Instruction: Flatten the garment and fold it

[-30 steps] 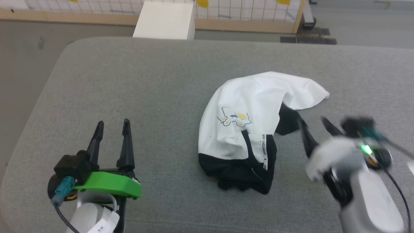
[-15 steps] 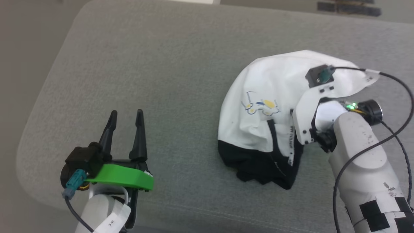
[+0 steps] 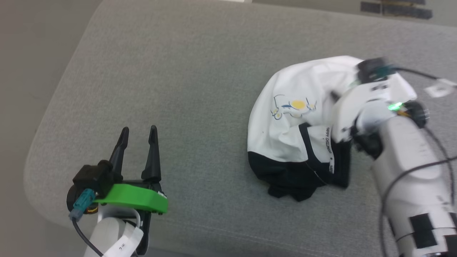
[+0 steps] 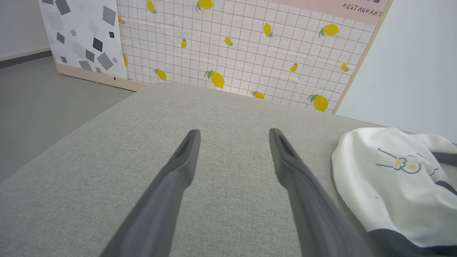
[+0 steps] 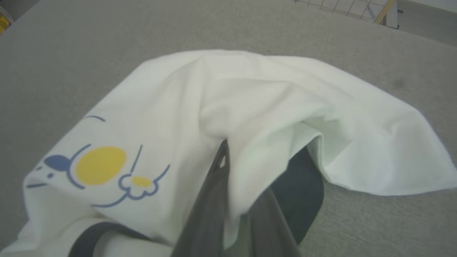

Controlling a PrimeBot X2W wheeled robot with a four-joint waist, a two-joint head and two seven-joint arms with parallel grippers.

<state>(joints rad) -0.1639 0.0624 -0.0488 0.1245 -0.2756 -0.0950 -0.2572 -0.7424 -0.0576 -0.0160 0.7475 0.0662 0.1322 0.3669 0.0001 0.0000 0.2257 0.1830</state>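
Newly closed, the right end effector (image 5: pixel 234 162) pinches the garment (image 5: pixel 250 92).

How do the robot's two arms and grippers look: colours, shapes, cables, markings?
Both arms end in two long, dark, tapering fingers. The left gripper has a green bracket, a teal connector with a dark cable, and a pale forearm. The right gripper has a white bracket, a green light, a black cable with a white tag, and black squares on its white forearm.
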